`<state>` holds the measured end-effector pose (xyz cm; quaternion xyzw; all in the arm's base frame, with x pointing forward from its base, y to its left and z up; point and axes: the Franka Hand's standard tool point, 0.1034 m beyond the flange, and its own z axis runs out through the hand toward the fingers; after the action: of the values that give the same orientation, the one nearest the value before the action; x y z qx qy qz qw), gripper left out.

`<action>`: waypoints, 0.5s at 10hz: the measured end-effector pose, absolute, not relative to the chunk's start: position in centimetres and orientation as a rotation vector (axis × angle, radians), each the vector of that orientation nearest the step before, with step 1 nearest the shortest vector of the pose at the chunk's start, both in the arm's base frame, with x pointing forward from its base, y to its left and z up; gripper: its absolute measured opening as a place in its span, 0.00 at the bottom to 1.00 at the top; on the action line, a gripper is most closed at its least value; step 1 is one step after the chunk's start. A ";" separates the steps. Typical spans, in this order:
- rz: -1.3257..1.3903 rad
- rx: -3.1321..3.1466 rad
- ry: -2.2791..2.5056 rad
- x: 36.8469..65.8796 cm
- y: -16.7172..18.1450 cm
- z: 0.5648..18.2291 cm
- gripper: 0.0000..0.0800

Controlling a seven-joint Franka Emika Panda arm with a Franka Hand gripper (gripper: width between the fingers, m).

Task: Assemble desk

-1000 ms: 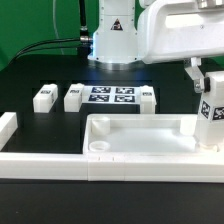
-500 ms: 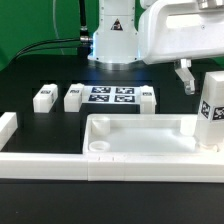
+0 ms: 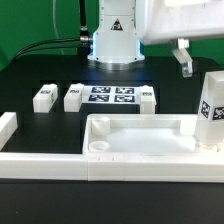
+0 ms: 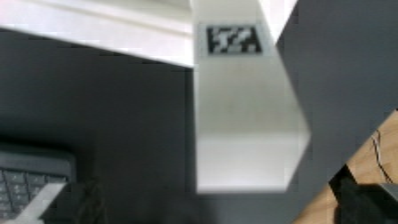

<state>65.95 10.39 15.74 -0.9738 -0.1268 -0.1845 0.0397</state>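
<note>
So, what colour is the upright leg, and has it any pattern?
The leg is white, with a black-and-white square tag; best in the exterior view.

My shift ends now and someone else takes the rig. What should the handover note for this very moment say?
The gripper: open, empty, hangs above the upright leg, not touching it.
The desk top: flat on the table, behind the border wall.
Done: the upright leg stands in the desk top's corner on the exterior view's right; how firmly it is seated cannot be told.
Left: three loose legs lie beside the marker board, to fetch and fit.
</note>
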 end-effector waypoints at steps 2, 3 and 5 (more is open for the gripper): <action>-0.544 -2.986 -0.387 65.7 10.5 15.3 0.81; -0.515 -2.988 -0.390 65.7 10.6 15.3 0.81; -0.427 -3.001 -0.342 64.8 10.9 13.7 0.81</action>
<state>64.83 10.94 13.71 -0.9828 -0.1119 -0.1398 0.0455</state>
